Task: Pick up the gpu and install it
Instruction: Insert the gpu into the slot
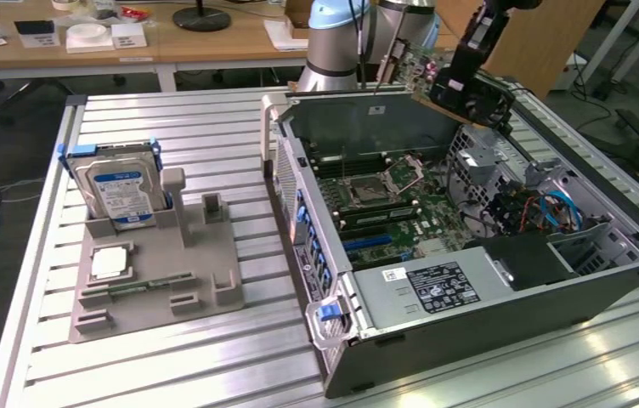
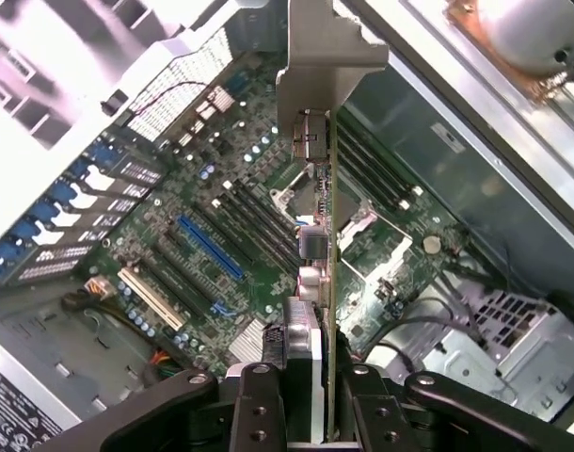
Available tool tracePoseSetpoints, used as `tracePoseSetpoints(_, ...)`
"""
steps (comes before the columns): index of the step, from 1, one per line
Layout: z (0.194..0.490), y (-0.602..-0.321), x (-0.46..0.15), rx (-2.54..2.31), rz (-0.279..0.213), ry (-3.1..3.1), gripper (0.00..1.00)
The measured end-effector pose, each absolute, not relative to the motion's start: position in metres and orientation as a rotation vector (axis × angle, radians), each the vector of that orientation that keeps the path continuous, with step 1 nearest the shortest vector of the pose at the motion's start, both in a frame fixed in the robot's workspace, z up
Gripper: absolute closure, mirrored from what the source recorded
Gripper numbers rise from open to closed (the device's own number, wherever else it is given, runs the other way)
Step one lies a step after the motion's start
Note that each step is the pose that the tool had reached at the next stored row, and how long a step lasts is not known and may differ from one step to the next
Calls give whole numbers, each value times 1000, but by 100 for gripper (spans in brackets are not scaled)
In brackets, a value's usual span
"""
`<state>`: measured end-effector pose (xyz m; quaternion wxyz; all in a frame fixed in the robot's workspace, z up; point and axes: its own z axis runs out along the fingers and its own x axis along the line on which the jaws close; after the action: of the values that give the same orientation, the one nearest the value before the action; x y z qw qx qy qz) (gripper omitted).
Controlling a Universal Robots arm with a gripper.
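The gpu (image 1: pixel 472 100) hangs tilted in the air above the far corner of the open computer case (image 1: pixel 591 289), its black fan side toward the exterior view's right. My gripper (image 1: pixel 458 78) is shut on it from above. In the wrist view the gpu (image 2: pixel 326 217) runs edge-on away from my gripper (image 2: pixel 320 400), with its silver bracket (image 2: pixel 329 47) at the far end. Below it lies the motherboard with a blue slot (image 2: pixel 212 247), well apart from the card's lower edge.
On the exterior view's left a grey holder (image 1: pixel 200 280) carries an upright hard drive (image 1: pixel 121 191), a processor chip (image 1: pixel 110 263) and a green memory stick (image 1: pixel 138 287). Inside the case are a power supply (image 1: pixel 433 289) and blue cables (image 1: pixel 552 208). A desk (image 1: pixel 183 47) stands behind.
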<state>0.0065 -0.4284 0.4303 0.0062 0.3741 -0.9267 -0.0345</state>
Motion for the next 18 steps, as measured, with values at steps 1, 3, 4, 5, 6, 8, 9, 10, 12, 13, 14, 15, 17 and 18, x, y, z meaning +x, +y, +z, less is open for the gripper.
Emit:
tracePoseSetpoints(1,430,-428,6,1187,-109,-2893,72)
tracePoseSetpoints(3,428,-428,6,1220,-109,-2879,72)
tracePoseSetpoints(4,427,-428,5,1234,-109,-2872,72)
tracePoseSetpoints(5,425,-428,4,1244,-109,-2868,72)
tracePoseSetpoints(6,424,-428,4,1250,-109,-2865,72)
tracePoseSetpoints(8,420,-428,3,1260,-110,-2861,72)
tracePoseSetpoints(9,418,-428,2,1269,-110,-2856,72)
tracePoseSetpoints(10,417,-428,2,1283,-110,-2849,72)
tracePoseSetpoints(12,415,-428,2,1326,-109,-2829,72)
tracePoseSetpoints(13,414,-428,1,1350,-109,-2817,72)
tracePoseSetpoints(14,414,-428,1,1375,-109,-2804,72)
tracePoseSetpoints(15,413,-428,2,1400,-108,-2791,72)
tracePoseSetpoints(17,411,-428,1,1451,-108,-2763,72)
tracePoseSetpoints(18,410,-428,1,1476,-108,-2750,72)
